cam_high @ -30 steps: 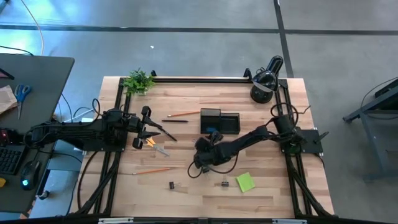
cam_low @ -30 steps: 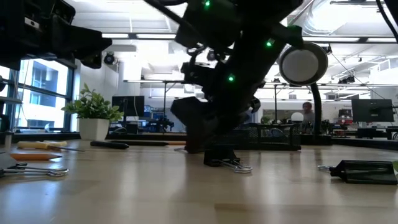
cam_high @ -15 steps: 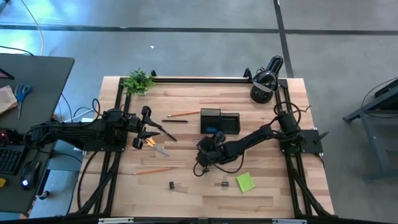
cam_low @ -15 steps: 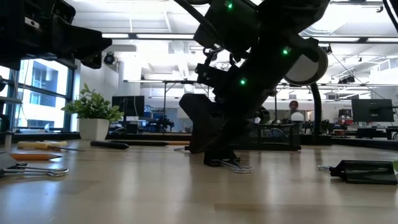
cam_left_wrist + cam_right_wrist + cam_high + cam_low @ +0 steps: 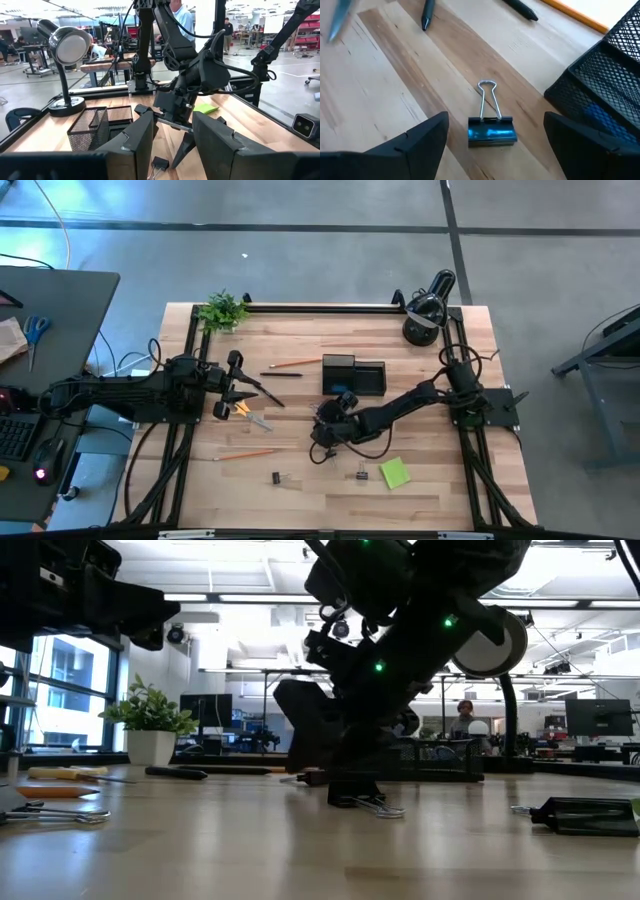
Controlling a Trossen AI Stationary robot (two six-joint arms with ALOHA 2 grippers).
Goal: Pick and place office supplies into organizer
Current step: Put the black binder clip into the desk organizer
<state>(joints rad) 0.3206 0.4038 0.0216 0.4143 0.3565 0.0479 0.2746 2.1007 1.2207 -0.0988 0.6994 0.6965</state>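
The right gripper hangs low over the table with its fingers spread wide and empty, a binder clip lying on the wood between them. In the high view that gripper sits near the table's middle, at about 7 o'clock from the organizer and close to it.

The clip looks small, light and stiff: a hard black body with two thin wire handles folded flat, pointing away from the gripper. The wire is springy and likely to slip or pivot under the pads, so the black body is the better hold, squeezed across its short sides. Being so low on the wood, it needs the fingertips almost touching the table, and it may skid if only one pad meets it first.

The left gripper waits at 9 o'clock on the table above the scissors, jaws partly apart, nothing held. Other clips and the sticky pad lie toward 6 o'clock.
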